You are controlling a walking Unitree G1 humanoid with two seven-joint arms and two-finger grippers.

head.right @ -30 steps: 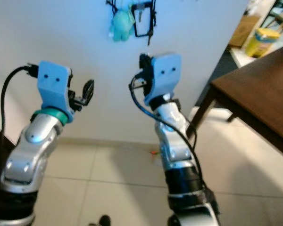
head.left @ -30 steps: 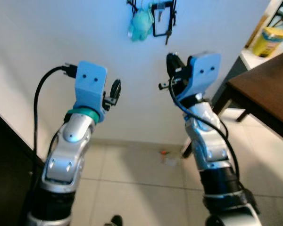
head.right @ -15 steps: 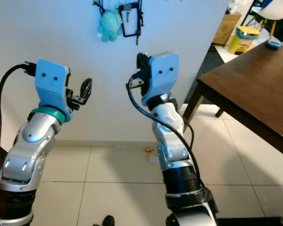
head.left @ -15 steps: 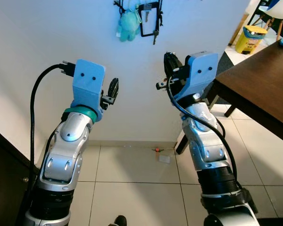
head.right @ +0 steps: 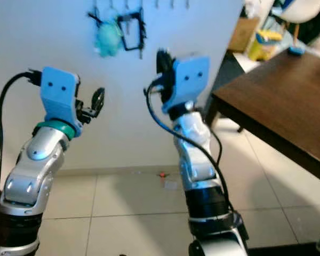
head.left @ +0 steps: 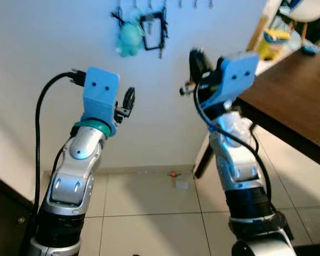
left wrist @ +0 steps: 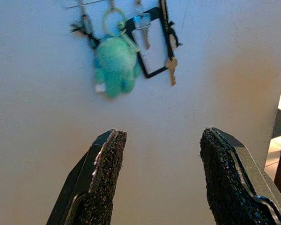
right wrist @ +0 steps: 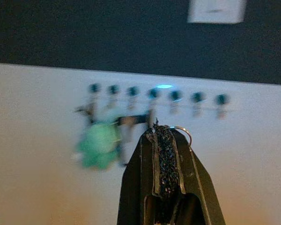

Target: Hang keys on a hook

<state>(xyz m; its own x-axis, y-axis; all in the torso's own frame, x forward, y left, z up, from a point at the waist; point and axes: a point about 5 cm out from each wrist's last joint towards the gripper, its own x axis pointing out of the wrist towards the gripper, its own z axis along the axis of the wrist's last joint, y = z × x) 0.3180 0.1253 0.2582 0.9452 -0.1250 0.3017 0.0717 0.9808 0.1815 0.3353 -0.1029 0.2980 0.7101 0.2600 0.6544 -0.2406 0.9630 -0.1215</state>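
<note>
A row of small hooks (right wrist: 154,91) runs along the pale wall, high up. A teal plush keychain (head.left: 127,40) and a black frame with keys (head.left: 153,33) hang from the hooks at its left end. My right gripper (head.left: 195,56) is raised toward the wall below the hooks, shut on a thin metal key ring (right wrist: 182,131) that peeks out beside its fingertips. The keys themselves are hidden behind the fingers. My left gripper (left wrist: 161,154) is open and empty, held lower and to the left (head.left: 129,98), pointing at the wall below the plush.
A dark wooden table (head.left: 293,90) stands close on the right, with a yellow container (head.left: 270,38) beyond it. Small scraps (head.left: 177,180) lie on the tiled floor by the wall. A dark cabinet (head.left: 5,213) is at the lower left.
The camera has swung, sliding the hanging keychains leftward in the picture. My right gripper has risen a little toward the hooks. The left gripper has shifted a little.
</note>
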